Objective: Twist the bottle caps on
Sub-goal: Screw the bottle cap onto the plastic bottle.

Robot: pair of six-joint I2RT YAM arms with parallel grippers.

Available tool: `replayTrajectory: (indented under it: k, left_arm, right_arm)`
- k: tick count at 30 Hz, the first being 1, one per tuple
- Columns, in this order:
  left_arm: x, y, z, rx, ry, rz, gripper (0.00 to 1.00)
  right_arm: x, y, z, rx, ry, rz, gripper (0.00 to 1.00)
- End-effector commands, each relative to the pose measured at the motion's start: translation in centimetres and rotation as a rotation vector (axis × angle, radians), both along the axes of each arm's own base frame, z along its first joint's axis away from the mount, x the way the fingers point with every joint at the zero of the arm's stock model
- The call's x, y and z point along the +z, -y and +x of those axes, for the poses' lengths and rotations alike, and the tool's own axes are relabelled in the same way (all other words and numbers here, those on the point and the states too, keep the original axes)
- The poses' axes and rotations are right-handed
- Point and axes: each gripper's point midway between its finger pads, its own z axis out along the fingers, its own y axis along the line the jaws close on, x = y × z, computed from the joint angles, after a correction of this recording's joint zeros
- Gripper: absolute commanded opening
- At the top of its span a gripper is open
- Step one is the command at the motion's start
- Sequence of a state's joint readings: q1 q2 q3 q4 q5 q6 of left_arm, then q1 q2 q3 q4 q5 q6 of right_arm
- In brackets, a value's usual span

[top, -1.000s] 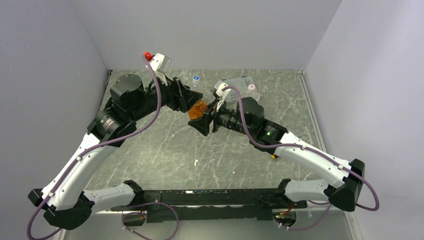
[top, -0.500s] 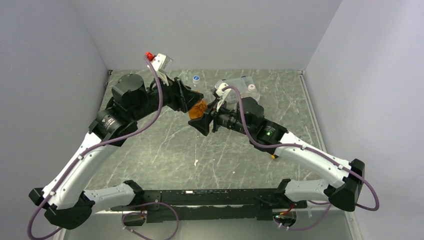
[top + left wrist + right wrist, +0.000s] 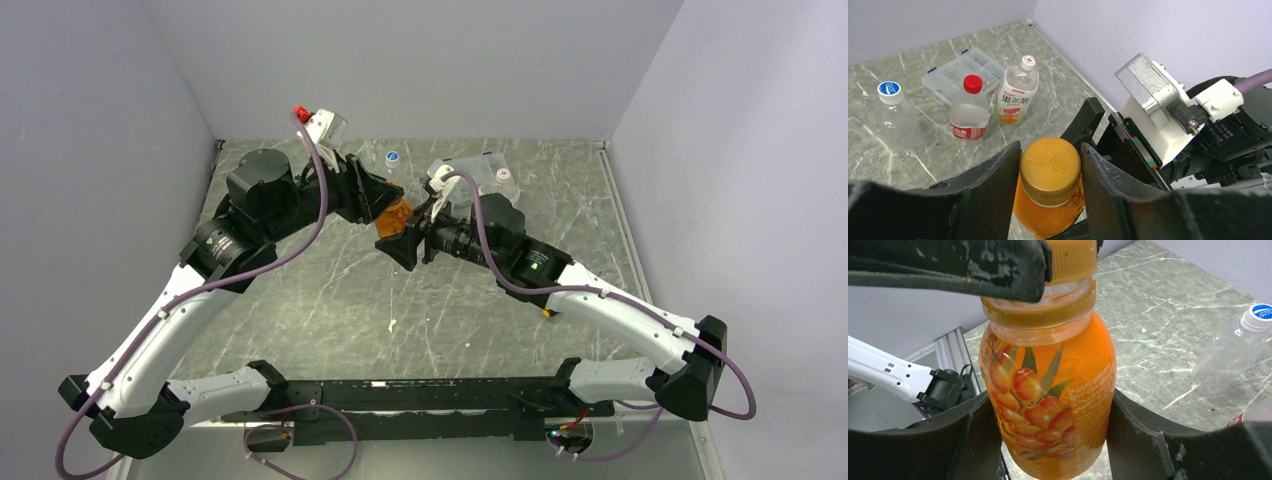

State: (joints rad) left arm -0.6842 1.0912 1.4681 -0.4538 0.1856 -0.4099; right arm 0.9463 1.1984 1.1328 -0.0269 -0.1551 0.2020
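Over the middle of the grey-green marbled counter (image 3: 330, 290), the right gripper (image 3: 1050, 410) clamps the body of the squat clear plastic bottle of orange liquid (image 3: 1048, 385) — a finger pressed to each side. The left gripper (image 3: 1050, 150) pinches the round orange plastic screw cap (image 3: 1050, 165), which sits on that bottle's neck — cap squarely between both fingers.

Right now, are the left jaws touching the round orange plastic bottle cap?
Touching. Left wrist view shows both jaws pressed against the orange cap's sides.
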Motion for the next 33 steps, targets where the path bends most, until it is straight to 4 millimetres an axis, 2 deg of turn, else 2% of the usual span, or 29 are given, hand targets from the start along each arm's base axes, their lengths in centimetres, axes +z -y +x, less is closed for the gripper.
replayTrajectory:
  k: [1, 6, 10, 14, 17, 21, 26, 33]
  left_arm:
    - [0.1, 0.3, 0.1, -0.003, -0.002, -0.018, 0.50]
    - [-0.2, 0.4, 0.2, -0.003, -0.014, -0.017, 0.40]
    - [0.0, 0.4, -0.2, -0.018, -0.016, -0.019, 0.22]
    - [0.2, 0.8, -1.3, -0.082, -0.006, -0.013, 0.07]
    - [0.4, 1.3, -2.8, -0.169, 0.013, -0.003, 0.00]
    - [0.8, 1.4, -4.6, -0.256, 0.037, 0.007, 0.00]
    - [2.4, 1.6, -7.4, -0.392, 0.087, -0.020, 0.00]
    - [3.6, 1.6, -9.9, -0.514, 0.123, -0.043, 0.00]
  right_arm:
    - [4.2, -0.2, 0.4, -0.025, 0.054, 0.094, 0.24]
    - [4.9, 0.0, 0.6, -0.036, 0.053, 0.099, 0.22]
    - [5.1, -0.2, -0.1, -0.001, 0.057, 0.102, 0.22]
    - [5.3, -0.3, -1.2, 0.061, 0.065, 0.093, 0.22]
    - [5.9, -0.5, -2.6, 0.145, 0.085, 0.100, 0.22]
    - [6.8, -0.8, -4.9, 0.268, 0.097, 0.120, 0.22]
    - [8.0, -0.5, -7.9, 0.419, 0.113, 0.146, 0.22]
    - [9.3, 0.3, -10.3, 0.528, 0.130, 0.174, 0.21]
